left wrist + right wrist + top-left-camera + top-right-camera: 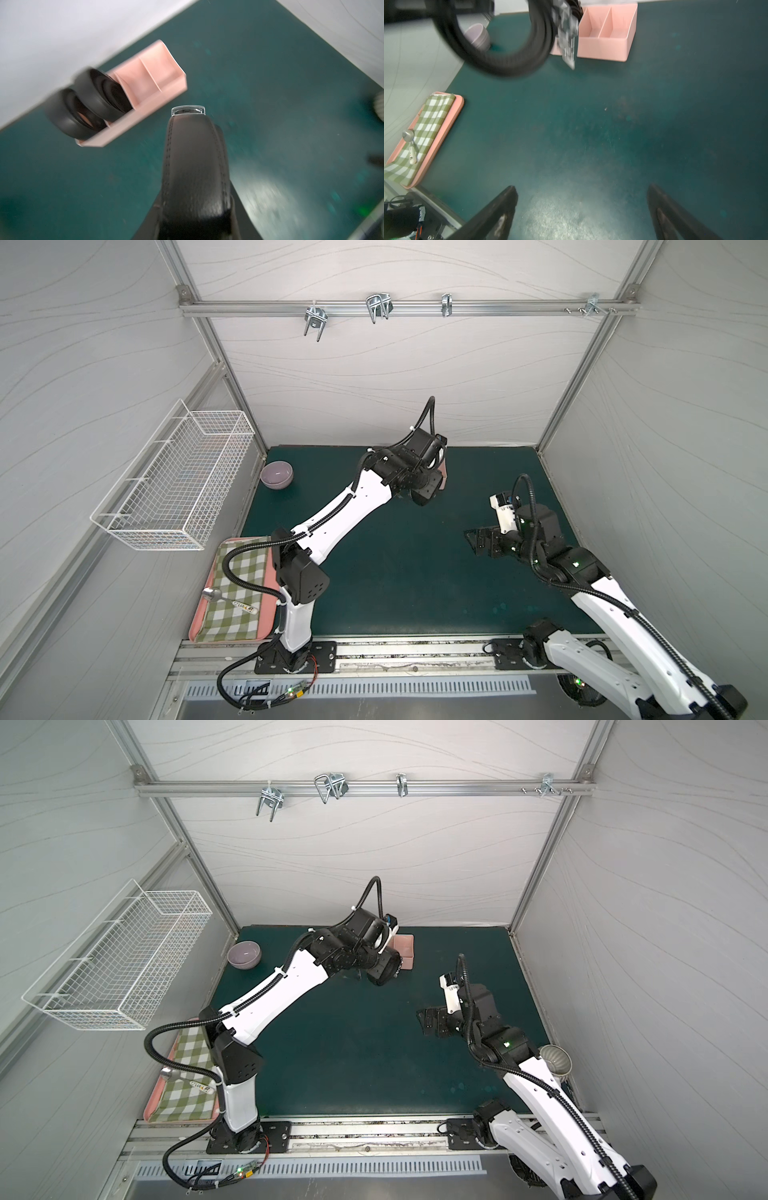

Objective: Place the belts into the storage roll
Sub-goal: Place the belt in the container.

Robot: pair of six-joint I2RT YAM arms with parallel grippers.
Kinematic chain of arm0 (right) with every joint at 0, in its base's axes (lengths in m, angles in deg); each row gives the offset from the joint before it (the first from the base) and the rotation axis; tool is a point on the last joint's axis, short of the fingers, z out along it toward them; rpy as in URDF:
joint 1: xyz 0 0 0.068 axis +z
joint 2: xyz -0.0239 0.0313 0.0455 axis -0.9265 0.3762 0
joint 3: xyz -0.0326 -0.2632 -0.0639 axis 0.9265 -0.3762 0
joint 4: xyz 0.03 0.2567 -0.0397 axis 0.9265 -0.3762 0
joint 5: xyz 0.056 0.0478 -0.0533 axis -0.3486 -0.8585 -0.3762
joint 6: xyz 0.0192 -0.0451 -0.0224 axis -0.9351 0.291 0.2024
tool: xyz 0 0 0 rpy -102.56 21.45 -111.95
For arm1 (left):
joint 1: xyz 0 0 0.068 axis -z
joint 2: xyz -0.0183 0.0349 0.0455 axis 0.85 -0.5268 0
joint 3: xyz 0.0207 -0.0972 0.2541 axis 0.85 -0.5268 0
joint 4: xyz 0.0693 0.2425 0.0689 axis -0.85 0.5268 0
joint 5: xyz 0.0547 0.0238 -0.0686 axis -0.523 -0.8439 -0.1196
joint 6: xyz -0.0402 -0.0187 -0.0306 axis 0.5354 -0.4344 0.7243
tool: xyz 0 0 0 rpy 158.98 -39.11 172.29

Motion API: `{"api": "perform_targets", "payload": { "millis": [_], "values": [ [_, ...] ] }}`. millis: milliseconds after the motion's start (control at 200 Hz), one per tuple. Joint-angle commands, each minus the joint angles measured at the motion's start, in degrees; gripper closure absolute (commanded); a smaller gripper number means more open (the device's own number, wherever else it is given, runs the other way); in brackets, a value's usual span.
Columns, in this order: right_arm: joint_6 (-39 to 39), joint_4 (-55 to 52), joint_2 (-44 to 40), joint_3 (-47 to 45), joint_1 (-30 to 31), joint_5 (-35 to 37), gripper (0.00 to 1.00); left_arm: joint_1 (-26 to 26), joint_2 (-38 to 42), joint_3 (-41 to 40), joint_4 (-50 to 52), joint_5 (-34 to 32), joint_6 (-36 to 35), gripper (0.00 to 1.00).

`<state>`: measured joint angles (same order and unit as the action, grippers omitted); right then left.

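Hanging over the green mat (pixel 591 135) with jaws wide apart, right gripper (pixel 582 187) is empty. Farther on, left gripper (pixel 384 973) is clamped on a coiled belt (pixel 193 166), buckle (pixel 188 110) leading, near the pink tray (pixel 149 110) by the back wall (pixel 62 31). Two stowed belts (pixel 97 91) stand on edge in neighbouring end compartments; the other two look empty. Next: centre the coil over the nearer empty slot (pixel 135 83), square it to the tray, lower inside before letting go.
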<state>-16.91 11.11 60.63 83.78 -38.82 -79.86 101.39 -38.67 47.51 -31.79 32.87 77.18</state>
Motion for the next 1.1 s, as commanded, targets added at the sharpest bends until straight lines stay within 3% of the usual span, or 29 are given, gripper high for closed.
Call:
{"api": "perform_targets", "payload": {
  "millis": [0,195,575,1095],
  "values": [
    [-2.4,-1.0,-1.2,-1.1,-0.6,-2.5,0.01,-2.5,-4.9,8.3,-1.3,-6.9,-1.2,0.92],
    [-2.9,-1.4,-1.5,-1.0,-2.0,-3.1,0.01,-5.4,-14.0,19.4,-3.4,-8.1,-0.5,0.91],
    [-1.9,-1.9,-2.2,-2.4,-4.8,-4.6,0.01,-8.1,-18.2,14.5,-16.4,-7.4,2.1,0.92],
    [-1.7,-2.1,-3.3,-4.7,-6.8,-5.4,0.01,-9.9,-23.9,14.3,-21.8,-3.5,7.3,0.93]
  ]
}}
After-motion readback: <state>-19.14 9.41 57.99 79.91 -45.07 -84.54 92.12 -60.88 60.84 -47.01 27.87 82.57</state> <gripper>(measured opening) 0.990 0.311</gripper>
